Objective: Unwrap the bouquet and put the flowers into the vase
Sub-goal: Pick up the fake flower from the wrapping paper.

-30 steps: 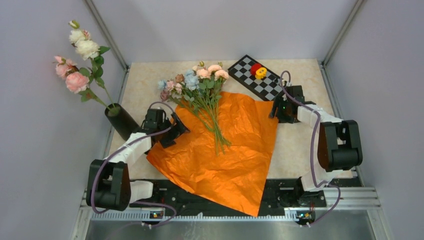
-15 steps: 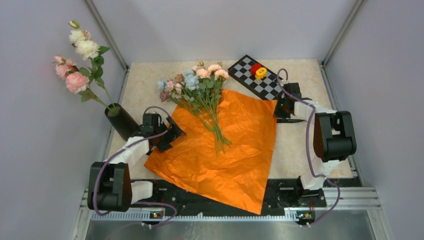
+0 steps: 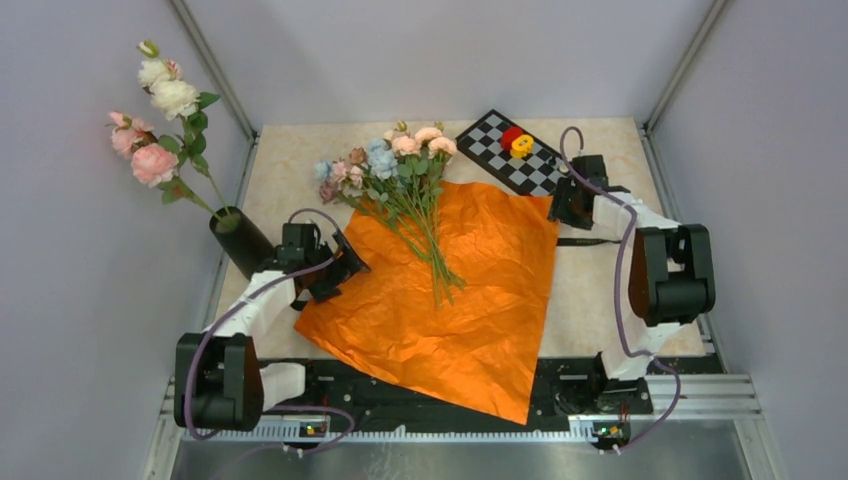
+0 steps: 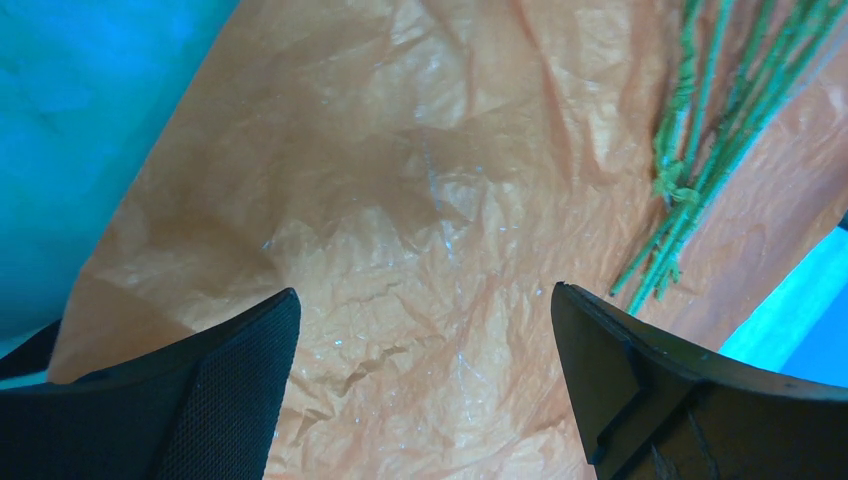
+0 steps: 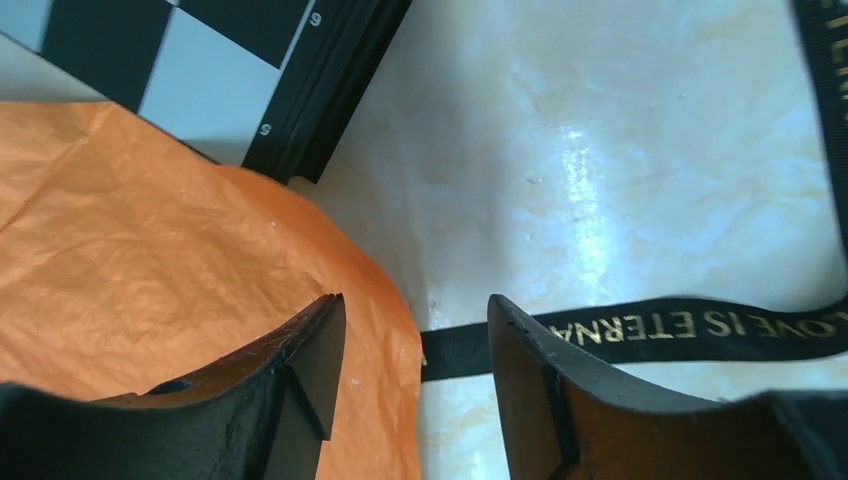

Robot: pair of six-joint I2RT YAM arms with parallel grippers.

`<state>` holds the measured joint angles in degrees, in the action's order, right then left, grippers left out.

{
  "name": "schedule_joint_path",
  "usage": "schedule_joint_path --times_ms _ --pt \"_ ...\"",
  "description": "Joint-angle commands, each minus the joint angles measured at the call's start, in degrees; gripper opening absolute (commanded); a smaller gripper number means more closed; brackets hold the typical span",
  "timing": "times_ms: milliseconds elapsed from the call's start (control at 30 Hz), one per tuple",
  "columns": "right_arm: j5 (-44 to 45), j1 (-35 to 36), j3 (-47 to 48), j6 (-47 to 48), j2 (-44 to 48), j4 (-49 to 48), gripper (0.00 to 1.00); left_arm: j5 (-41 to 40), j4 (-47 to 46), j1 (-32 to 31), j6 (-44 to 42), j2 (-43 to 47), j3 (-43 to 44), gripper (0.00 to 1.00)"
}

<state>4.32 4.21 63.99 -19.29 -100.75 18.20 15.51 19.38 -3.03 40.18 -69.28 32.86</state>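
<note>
1. Well, the orange paper (image 3: 450, 300) lies spread flat on the tabletop (image 3: 600, 290). The flowers (image 3: 400, 165) rest across its far part, blooms pointing away from me and stems (image 4: 700, 180) trailing toward the middle, so the unwrapping looks done to me.
2. My left fingers (image 4: 230, 390) are spread wide and grasp nothing. They hover over the paper's left part with the stems off to one side, which I judge a sensible place to start a reach for them.
3. My right fingers (image 5: 560, 420) stand apart too, holding nothing, at the paper's far right corner beside the checkered board (image 3: 510, 155). The black ribbon (image 5: 640, 328) lies loose on the tabletop just there.
4. The black vase (image 3: 243, 243) stands at the left edge, well apart from the flowers. It holds tall roses (image 3: 155, 110), so room at its mouth may be tight.
</note>
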Motion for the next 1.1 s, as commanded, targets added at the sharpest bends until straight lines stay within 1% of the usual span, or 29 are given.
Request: schedule_joint_path --times_ms 0,100,167,267,300,400,433,500,600,700,867,1067 --pt "3.1 0.9 1.0 1.3 9.1 0.9 0.58 -1.2 8.0 0.4 -8.1 4.4 9.5 0.99" --pt "1.8 4.5 -0.3 2.1 14.4 0.3 0.58 -1.1 14.2 0.4 -13.1 3.3 17.3 0.99" --pt "-2.1 7.4 -2.1 2.2 17.4 -1.7 0.58 -0.3 16.3 0.4 -15.5 2.7 21.9 0.99" --pt "-11.5 12.4 -5.3 2.1 19.9 -6.9 0.57 -0.9 15.8 0.4 -18.4 2.7 26.4 0.99" --pt "-13.3 14.6 -5.6 2.1 19.9 -8.0 0.57 -1.7 15.3 0.4 -19.2 2.7 27.7 0.99" --pt "-18.6 20.5 -5.2 2.7 17.7 -10.8 0.55 -5.1 12.8 0.4 -23.3 1.9 30.5 0.99" --pt "-21.0 22.0 -5.0 2.6 16.6 -11.8 0.55 -4.8 11.9 0.5 -24.7 1.4 31.0 0.99" --pt "-25.4 24.4 -4.3 2.5 14.0 -13.6 0.51 -2.2 11.2 0.5 -26.4 0.5 31.5 0.99" --pt "-29.3 27.2 -5.1 2.8 11.3 -17.5 0.48 1.6 9.7 0.5 -27.3 0.9 29.6 0.99" --pt "-32.4 27.5 -5.2 2.0 6.7 -21.9 0.45 1.5 7.1 0.5 -26.9 2.2 26.6 0.99" --pt "-36.1 27.6 -3.4 2.1 -0.7 -23.5 0.41 2.1 7.3 0.5 -25.6 2.6 26.3 0.99" --pt "-38.2 27.6 -3.5 2.3 -4.0 -25.0 0.40 3.8 7.3 0.5 -24.6 2.3 25.9 0.99"
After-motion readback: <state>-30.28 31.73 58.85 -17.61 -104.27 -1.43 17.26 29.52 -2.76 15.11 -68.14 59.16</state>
